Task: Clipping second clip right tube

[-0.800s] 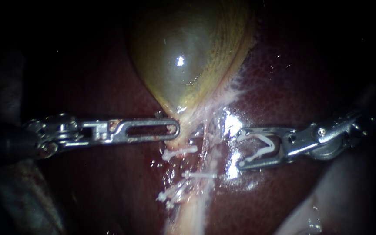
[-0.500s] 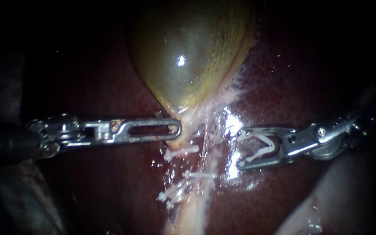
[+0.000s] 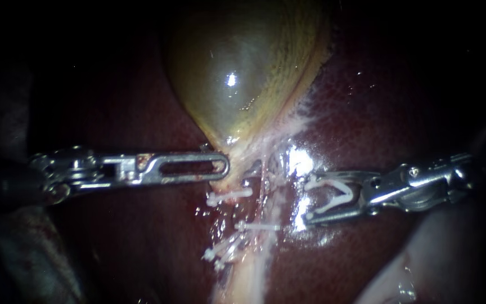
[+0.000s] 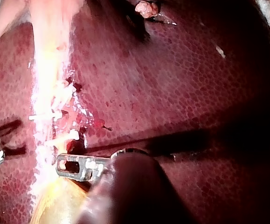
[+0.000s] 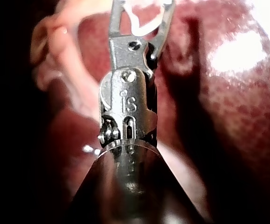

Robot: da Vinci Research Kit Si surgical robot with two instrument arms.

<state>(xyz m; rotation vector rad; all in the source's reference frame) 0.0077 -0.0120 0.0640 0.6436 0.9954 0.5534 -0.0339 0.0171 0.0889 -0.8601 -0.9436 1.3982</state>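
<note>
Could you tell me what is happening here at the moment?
The right instrument holds an open white clip in its jaws, just beside the tubes that run down from the gallbladder. The clip is not yet around a tube. Four placed clips already sit across those tubes. The left instrument has its tip at the gallbladder's neck, above the liver.

Instruments: two before you, your left instrument [image 3: 223, 166] and your right instrument [image 3: 309, 198].
gallbladder [image 3: 237, 73]: one, glistening.
liver [image 3: 378, 112]: one, dark red.
placed clips [image 3: 229, 196]: four white ones you can count, closed across the pale tissue just below the gallbladder.
loaded clip [image 3: 336, 194]: one, spread wide between your right instrument's jaws and touching both.
</note>
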